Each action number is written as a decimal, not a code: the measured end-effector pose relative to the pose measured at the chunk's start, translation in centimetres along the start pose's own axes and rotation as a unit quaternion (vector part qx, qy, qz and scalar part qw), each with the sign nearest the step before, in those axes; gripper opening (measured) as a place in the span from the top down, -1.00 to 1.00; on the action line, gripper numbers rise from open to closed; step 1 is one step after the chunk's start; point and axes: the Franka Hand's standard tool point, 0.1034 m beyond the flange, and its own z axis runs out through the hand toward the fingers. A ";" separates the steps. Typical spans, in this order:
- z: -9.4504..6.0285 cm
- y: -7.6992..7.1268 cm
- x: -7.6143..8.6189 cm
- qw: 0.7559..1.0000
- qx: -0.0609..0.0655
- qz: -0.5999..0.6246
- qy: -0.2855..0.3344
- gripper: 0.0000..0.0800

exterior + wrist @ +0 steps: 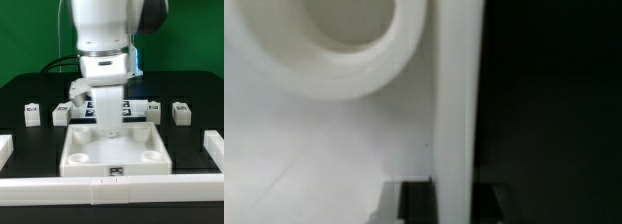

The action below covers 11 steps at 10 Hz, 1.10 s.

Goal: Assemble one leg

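Observation:
Several small white legs with marker tags stand in a row behind the panel in the exterior view: one (32,114) and another (62,115) on the left, two (181,111) on the right. The large white panel (115,158) with round corner sockets lies in front of them. My gripper (108,128) reaches down onto the panel's far edge. In the wrist view my gripper (455,197) has a dark finger (416,203) on each side of the panel's raised rim (455,100), pressed against it. A round socket (349,30) shows close by. No leg is held.
Long white border strips lie at the exterior view's left (5,150), right (214,150) and front (60,186). The table (553,110) is black.

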 end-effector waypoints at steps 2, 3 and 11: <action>0.0 0.0 -0.2 1.000 0.000 0.000 0.000 0.86; 0.0 0.0 -0.2 1.000 0.000 0.000 0.000 0.86; 0.3 1.4 6.3 1.000 -0.004 -0.009 0.011 0.86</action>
